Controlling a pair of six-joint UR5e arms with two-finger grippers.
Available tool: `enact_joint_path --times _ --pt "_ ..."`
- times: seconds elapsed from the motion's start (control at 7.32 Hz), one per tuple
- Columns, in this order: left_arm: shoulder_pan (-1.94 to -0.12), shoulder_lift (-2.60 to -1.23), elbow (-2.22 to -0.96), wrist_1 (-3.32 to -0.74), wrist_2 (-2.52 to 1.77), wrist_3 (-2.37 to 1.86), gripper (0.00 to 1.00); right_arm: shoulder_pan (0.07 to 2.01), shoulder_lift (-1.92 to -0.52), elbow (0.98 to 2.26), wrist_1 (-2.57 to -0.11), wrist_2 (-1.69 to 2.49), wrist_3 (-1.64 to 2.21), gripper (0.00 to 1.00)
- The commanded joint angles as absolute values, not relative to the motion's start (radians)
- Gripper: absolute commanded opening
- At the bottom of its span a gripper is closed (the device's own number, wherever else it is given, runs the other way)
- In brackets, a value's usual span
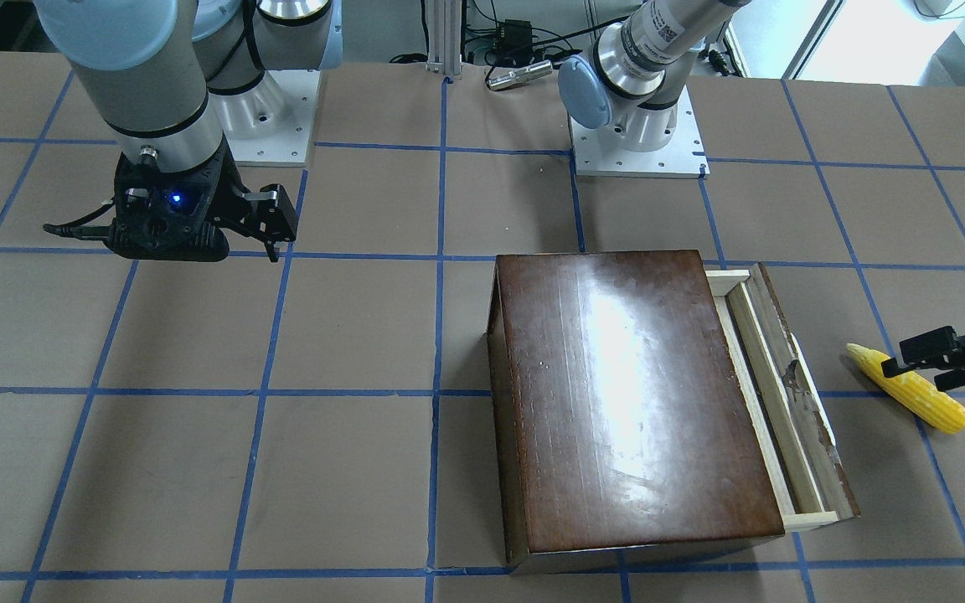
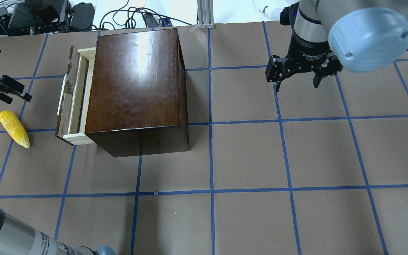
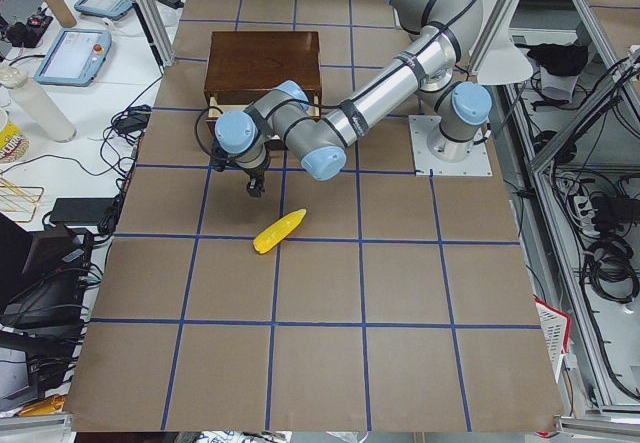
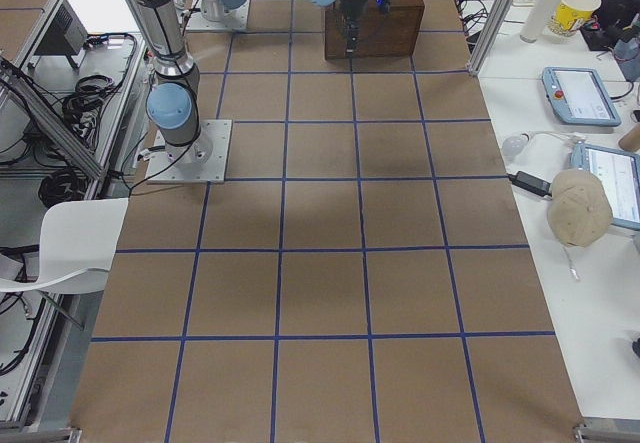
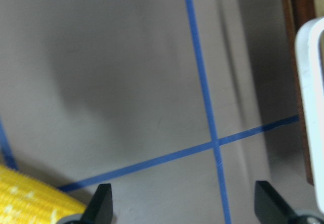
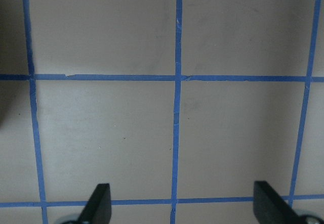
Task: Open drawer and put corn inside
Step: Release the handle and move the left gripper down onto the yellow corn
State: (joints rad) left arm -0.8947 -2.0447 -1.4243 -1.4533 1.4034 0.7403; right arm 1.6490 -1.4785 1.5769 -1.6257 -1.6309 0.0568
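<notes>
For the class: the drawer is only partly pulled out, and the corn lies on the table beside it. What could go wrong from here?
1. The drawer shows only a narrow slot beyond the box. The corn lies at an angle to it, so unless turned lengthwise it may jam on the rim.
2. The open left gripper sits off to the corn's side; a grasp near the tapered end might slip.

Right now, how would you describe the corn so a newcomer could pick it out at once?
Find the glossy dark-brown box; its drawer is pulled partly out on one side. Beyond that drawer front, lying on the table, is the corn: the only bright yellow thing, a small tapered, ridged cob.
</notes>
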Motion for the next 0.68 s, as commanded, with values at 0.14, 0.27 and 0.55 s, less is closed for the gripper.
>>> enact_joint_path --times 0.14,0.27,0.55 --pt "-0.864 -2.065 -1.436 -1.414 1.557 0.396 1.00 1.649 -1.479 1.577 -1.626 -1.631 0.057 1.00" --pt "-0.861 -2.081 -1.436 -1.407 1.557 0.341 1.00 1.649 -1.479 1.577 -1.626 -1.631 0.057 1.00" --pt "-0.861 -2.132 -1.443 -1.299 1.580 0.155 1.00 1.649 -1.479 1.577 -1.626 -1.631 0.057 1.00"
